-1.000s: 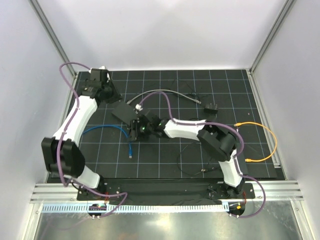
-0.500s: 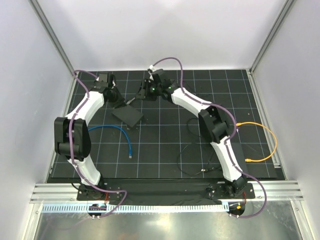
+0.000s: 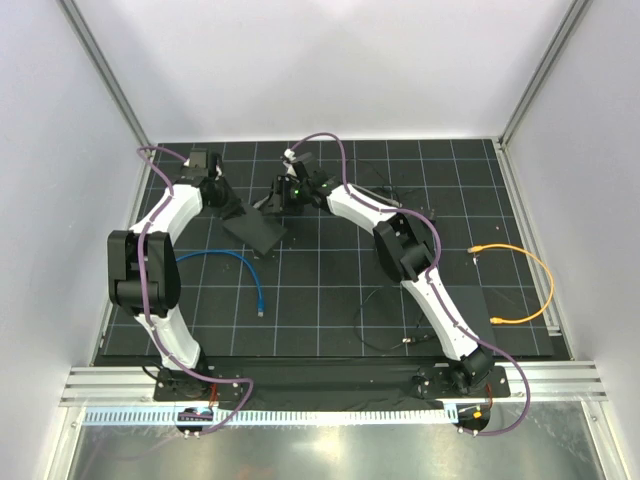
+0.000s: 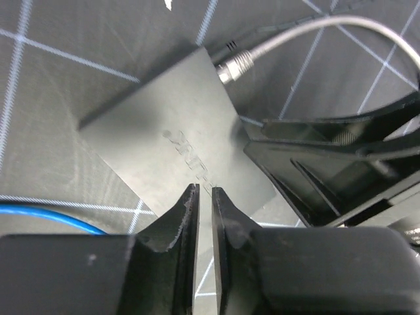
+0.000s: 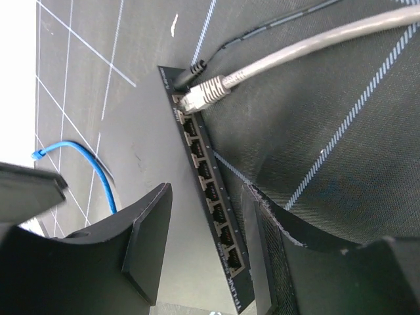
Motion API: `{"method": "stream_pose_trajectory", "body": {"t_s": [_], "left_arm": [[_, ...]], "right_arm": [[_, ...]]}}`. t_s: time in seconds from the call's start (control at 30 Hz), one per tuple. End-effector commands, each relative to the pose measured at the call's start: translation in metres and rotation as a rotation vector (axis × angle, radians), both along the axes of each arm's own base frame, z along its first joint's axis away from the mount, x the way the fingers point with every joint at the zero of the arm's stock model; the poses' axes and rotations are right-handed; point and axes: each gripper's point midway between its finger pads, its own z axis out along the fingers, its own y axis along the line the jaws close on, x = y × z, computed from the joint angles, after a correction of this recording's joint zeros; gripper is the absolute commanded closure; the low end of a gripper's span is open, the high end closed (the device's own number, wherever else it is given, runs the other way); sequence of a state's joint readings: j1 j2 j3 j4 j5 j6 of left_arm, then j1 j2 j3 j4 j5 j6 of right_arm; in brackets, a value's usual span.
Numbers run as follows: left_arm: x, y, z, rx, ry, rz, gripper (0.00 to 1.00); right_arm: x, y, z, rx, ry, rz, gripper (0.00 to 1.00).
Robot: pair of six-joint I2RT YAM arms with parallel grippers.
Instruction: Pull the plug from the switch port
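Grey plug seated in the end port of the switch. Right gripper, jaws apart, straddles the port row; left gripper, barely parted, still moving above the case. Risk: latch unpressed, the switch drags along.

Bright, even light; soft, blurred wrist-view foregrounds.

Pale grey plug sits in the end port of the flat black switch
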State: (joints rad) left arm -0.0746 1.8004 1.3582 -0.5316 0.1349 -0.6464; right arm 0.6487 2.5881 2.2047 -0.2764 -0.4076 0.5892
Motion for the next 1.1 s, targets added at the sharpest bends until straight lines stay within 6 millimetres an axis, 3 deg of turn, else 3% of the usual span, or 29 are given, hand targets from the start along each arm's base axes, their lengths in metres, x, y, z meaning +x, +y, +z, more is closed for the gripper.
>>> {"method": "stream_pose_trajectory", "body": {"t_s": [0.0,0.07,0.13,0.2,0.23,0.27,0.3,0.33,0.4,0.6,0.83,1.07], "left_arm": [[0.019,0.016,0.002,0.003,-0.043,0.024,0.81],[0.032,0.020,0.010,-0.008,-0.076,0.022,0.75],[0.043,0.031,0.003,0.039,-0.074,0.023,0.65],[0.066,0.034,0.022,0.072,-0.126,-0.024,0.62],[0.070,0.035,0.011,0.084,-0.096,-0.035,0.57],[0.083,0.038,0.024,0.100,-0.130,-0.042,0.53],[0.085,0.038,0.021,0.111,-0.117,-0.061,0.52],[0.088,0.040,0.005,0.120,-0.079,-0.071,0.50],[0.094,0.035,0.004,0.103,-0.076,-0.103,0.48],[0.082,0.018,-0.025,0.029,-0.016,-0.196,0.46],[0.069,0.005,-0.040,-0.052,0.033,-0.217,0.46],[0.046,0.000,-0.054,-0.091,0.099,-0.226,0.47]], "right_arm": [[0.003,0.012,0.033,0.079,-0.063,0.039,0.46],[0.000,0.011,0.028,0.085,-0.058,0.041,0.46],[0.000,0.013,0.027,0.098,-0.048,0.036,0.46],[-0.002,0.015,0.029,0.117,-0.029,0.038,0.47],[-0.002,0.016,0.031,0.125,-0.030,0.036,0.47],[-0.005,0.016,0.030,0.130,-0.024,0.041,0.47],[-0.004,0.016,0.031,0.137,-0.023,0.039,0.47],[-0.006,0.017,0.031,0.139,-0.016,0.039,0.47],[-0.009,0.019,0.031,0.147,-0.006,0.049,0.48],[-0.013,0.020,0.033,0.175,0.015,0.050,0.48],[-0.022,0.014,0.023,0.171,0.050,0.038,0.51],[-0.032,0.012,0.026,0.209,0.077,0.018,0.53]]}}
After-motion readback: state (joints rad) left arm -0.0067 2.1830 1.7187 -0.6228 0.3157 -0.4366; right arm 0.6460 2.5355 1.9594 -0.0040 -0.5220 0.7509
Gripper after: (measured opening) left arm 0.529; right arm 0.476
